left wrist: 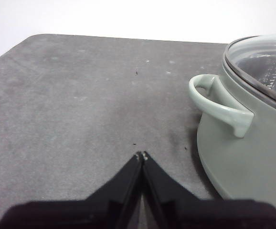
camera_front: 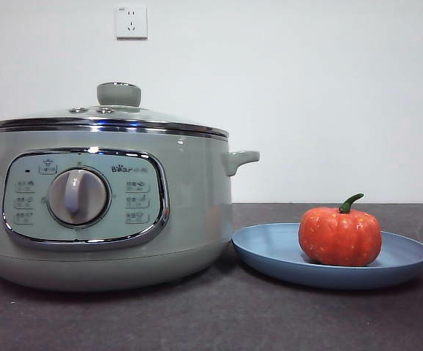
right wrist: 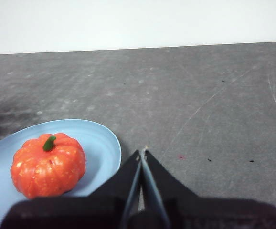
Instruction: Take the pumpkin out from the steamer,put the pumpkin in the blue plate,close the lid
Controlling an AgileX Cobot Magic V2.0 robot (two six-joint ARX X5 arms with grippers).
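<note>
The orange pumpkin (camera_front: 339,236) with its green stem sits upright on the blue plate (camera_front: 270,248), to the right of the sage-green steamer (camera_front: 189,212). The glass lid (camera_front: 109,121) with its green knob rests on the steamer's rim. In the right wrist view the pumpkin (right wrist: 47,164) lies on the blue plate (right wrist: 102,143), and my right gripper (right wrist: 142,151) hangs shut and empty beside the plate's edge. My left gripper (left wrist: 141,155) is shut and empty above the dark table, apart from the steamer (left wrist: 243,162) and its side handle (left wrist: 217,105). Neither arm shows in the front view.
A dark grey tabletop (camera_front: 211,322) carries everything, with a white wall behind it. Two wall sockets (camera_front: 131,22) sit high on that wall. The table's rounded far corner (left wrist: 33,40) shows in the left wrist view.
</note>
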